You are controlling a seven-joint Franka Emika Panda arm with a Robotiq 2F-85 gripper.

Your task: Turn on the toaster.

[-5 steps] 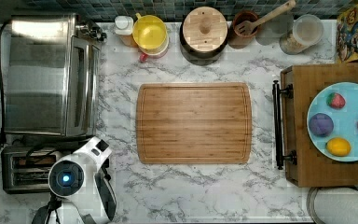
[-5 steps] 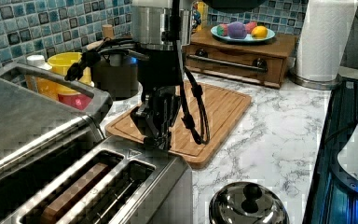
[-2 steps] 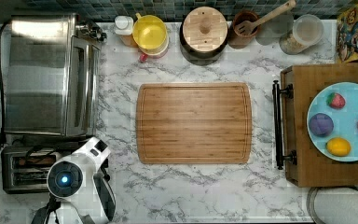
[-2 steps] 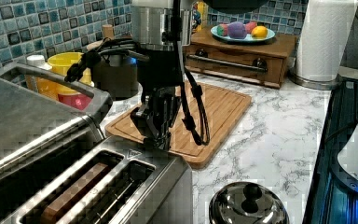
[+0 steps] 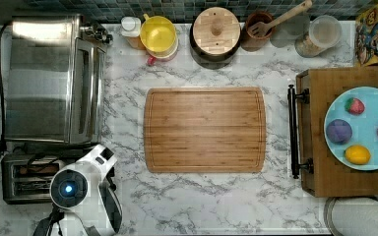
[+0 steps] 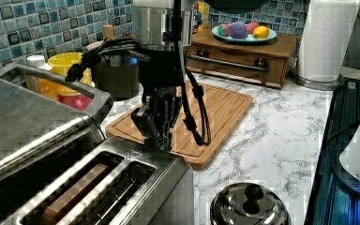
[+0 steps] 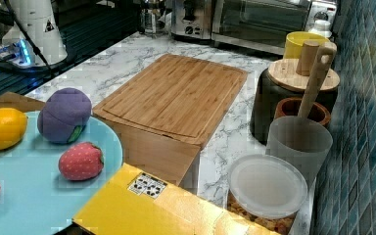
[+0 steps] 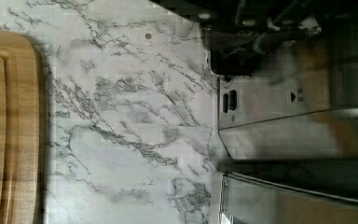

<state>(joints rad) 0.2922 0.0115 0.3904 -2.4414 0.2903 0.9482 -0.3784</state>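
The toaster (image 6: 122,187) is a small brushed-steel box with two long top slots, and a brown slice sits in one slot. In the top view it lies at the lower left (image 5: 19,179), partly under my arm's white wrist (image 5: 69,189). My gripper (image 6: 161,140) hangs straight down at the toaster's far end, beside the cutting board (image 6: 206,112). Its fingers are drawn together and look shut, with nothing seen between them. The wrist view looks down on the toaster's steel end (image 8: 270,98) and the marble counter. The black lever is hidden behind the gripper.
The big steel toaster oven (image 5: 44,78) stands right beside the toaster. Jars, a yellow cup (image 5: 160,34) and a utensil pot line the tiled wall. A wooden box with a blue plate (image 5: 359,128) of toy fruit is on the top view's right. A steel lid (image 6: 248,206) sits near the toaster.
The arm has stayed still. Nothing else has moved.
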